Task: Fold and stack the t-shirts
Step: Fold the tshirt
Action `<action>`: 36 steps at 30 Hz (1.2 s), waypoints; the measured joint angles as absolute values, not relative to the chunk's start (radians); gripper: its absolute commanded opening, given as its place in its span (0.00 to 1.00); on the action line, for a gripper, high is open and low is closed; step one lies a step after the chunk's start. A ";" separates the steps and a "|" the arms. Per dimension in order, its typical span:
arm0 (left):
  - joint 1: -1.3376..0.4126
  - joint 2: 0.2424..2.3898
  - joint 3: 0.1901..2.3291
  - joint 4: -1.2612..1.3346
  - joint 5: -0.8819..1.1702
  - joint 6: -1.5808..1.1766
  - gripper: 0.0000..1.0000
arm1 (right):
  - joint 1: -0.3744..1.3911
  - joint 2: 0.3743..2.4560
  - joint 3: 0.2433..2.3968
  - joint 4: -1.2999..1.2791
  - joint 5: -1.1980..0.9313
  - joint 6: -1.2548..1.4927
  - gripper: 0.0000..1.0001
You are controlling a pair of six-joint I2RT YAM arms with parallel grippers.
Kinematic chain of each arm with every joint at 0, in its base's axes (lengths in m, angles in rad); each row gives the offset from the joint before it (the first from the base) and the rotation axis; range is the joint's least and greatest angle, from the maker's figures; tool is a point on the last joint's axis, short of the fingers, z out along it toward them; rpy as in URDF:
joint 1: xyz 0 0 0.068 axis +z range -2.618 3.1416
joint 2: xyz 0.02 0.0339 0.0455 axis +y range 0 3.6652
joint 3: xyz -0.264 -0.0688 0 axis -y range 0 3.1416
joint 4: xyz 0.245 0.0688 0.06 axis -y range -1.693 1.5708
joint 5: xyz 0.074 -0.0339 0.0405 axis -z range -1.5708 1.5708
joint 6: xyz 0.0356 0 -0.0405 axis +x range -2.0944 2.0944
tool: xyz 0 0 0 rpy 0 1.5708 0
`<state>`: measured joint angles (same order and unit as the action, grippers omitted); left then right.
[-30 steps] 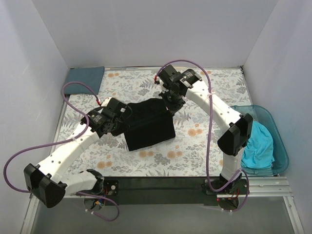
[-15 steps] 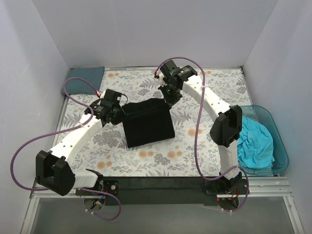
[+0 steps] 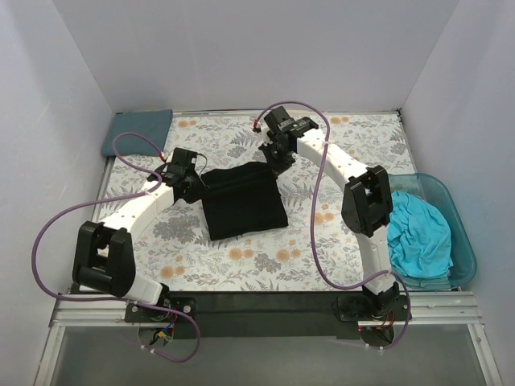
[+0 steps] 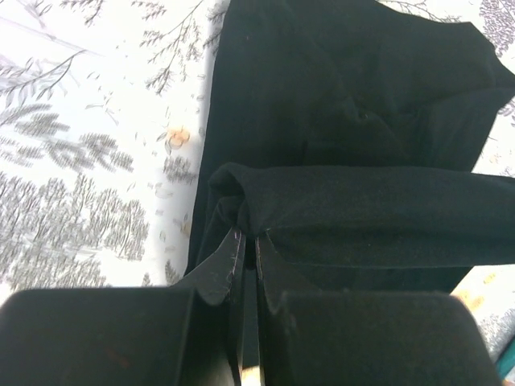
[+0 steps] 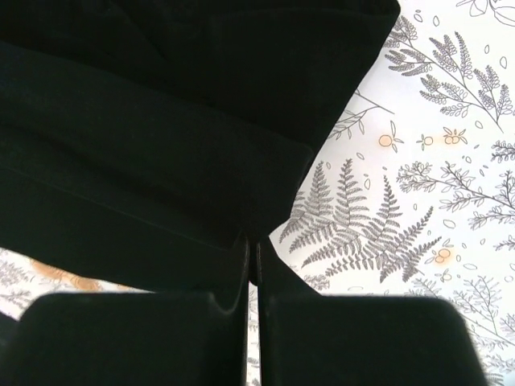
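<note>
I judge the job to be roughly at its middle. The blue-grey t-shirt (image 3: 138, 131) lies flat and looks folded at the far left corner of the tabletop (image 3: 322, 257). The black t-shirt (image 3: 243, 201) sits in the middle, partly folded into a rough rectangle. The turquoise t-shirt (image 3: 418, 237) is bunched up in the tub (image 3: 460, 241) to my right, not yet folded. What is left is to finish the black one, stack it, then do the turquoise one.

My left fingers (image 4: 221, 269) are pressed together on a doubled fold at the black t-shirt's far left corner. My right fingers (image 5: 231, 277) are likewise clamped shut, pinching its far right corner, with the cloth stretched between both grips.
</note>
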<state>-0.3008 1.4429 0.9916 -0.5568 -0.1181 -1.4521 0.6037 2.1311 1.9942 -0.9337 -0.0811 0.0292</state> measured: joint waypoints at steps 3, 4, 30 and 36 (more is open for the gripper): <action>-0.294 1.481 0.988 -0.510 -0.107 -1.436 0.00 | 0.595 2.133 1.946 -0.881 -0.078 0.030 0.01; -0.293 1.490 0.986 -0.494 -0.104 -1.431 0.00 | 0.591 2.133 1.931 -0.863 -0.076 0.030 0.01; -0.274 1.551 0.977 -0.329 -0.017 -1.341 0.00 | 0.569 2.000 1.637 -0.590 -0.023 0.077 0.01; -0.273 1.514 0.977 -0.264 0.028 -1.319 0.00 | 0.562 1.879 1.526 -0.521 0.018 0.110 0.01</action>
